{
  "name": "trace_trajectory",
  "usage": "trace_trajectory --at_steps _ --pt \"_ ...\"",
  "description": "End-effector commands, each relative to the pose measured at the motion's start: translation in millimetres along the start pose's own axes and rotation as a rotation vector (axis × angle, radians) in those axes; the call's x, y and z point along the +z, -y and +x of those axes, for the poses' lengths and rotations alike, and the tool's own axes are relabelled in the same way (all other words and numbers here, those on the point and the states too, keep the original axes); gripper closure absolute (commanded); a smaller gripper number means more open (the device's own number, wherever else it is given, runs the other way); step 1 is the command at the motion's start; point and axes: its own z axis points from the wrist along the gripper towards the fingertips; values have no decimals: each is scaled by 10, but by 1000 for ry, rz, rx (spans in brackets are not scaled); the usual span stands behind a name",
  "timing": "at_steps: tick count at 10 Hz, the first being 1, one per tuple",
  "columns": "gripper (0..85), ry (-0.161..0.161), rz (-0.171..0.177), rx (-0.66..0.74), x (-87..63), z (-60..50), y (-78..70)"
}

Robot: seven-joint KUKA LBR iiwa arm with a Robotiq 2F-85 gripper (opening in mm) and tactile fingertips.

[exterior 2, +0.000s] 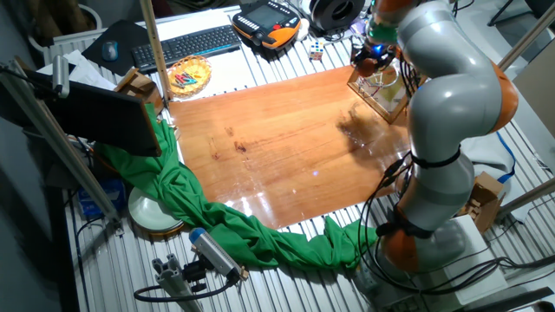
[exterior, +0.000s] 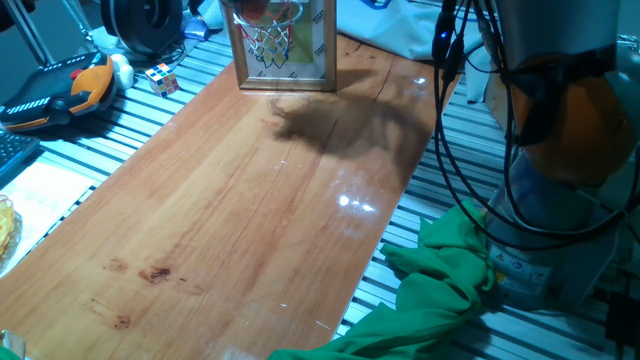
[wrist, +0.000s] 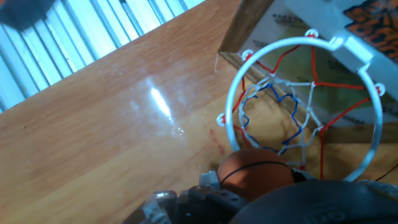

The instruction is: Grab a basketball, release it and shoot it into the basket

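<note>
The basket [exterior: 285, 45] stands upright at the far end of the wooden table [exterior: 230, 220], its rim [exterior: 275, 14] and string net facing the table. In the hand view the rim [wrist: 231, 106] and net [wrist: 280, 106] lie just below and ahead of my gripper [wrist: 254, 182]. It is shut on the basketball [wrist: 255, 171], an orange ball with a dark seam. The ball hangs over the near edge of the rim. The same ball [exterior: 255, 8] shows at the top edge above the hoop. From the other side, my gripper [exterior 2: 373, 57] hovers over the basket [exterior 2: 386, 94].
A multicoloured puzzle cube [exterior: 162, 78] and an orange-black pendant [exterior: 60, 90] lie left of the basket on the slatted bench. A green cloth [exterior: 440, 290] drapes off the table's near right corner by the arm's base. A keyboard [exterior 2: 186, 43] and a small bowl [exterior 2: 189, 74] sit beyond the table.
</note>
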Motion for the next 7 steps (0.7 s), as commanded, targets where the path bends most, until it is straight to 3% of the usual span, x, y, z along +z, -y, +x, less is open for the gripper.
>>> trace_trajectory --at_steps 1,4,7 --pt "843 3 1 -2 8 -19 36" --pt "843 10 15 -20 -20 -139 187" --pt "843 9 5 -30 54 -227 332"
